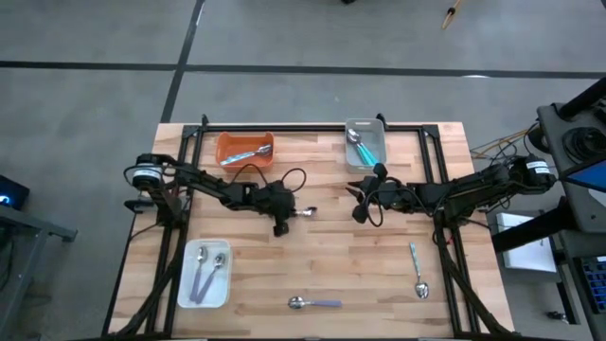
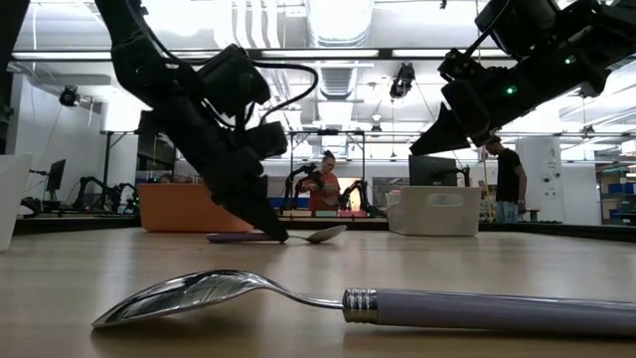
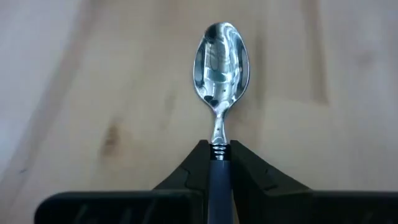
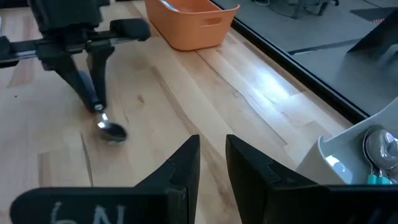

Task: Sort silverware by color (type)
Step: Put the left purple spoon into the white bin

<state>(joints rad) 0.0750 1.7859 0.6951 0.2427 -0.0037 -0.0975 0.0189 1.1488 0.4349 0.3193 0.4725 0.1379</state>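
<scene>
Left gripper [image 1: 281, 225] at table centre was clenched on a spoon [image 3: 220, 68]; right gripper [image 1: 361, 211], at three o'clock, stood released.

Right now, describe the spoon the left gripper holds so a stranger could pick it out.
On the wooden table, find the left gripper near the centre. The spoon has its handle pinched there, its bowl on the wood; it is the only spoon being gripped.

Handle of the held spoon [image 3: 219, 81] hidden between the left gripper [image 3: 219, 163] fingers, bottom centre of the left wrist view. Near spoon [image 2: 298, 298] cut off at right edge of the low view. Grey tray [image 4: 348, 155] cropped at lower right of the right wrist view.
</scene>
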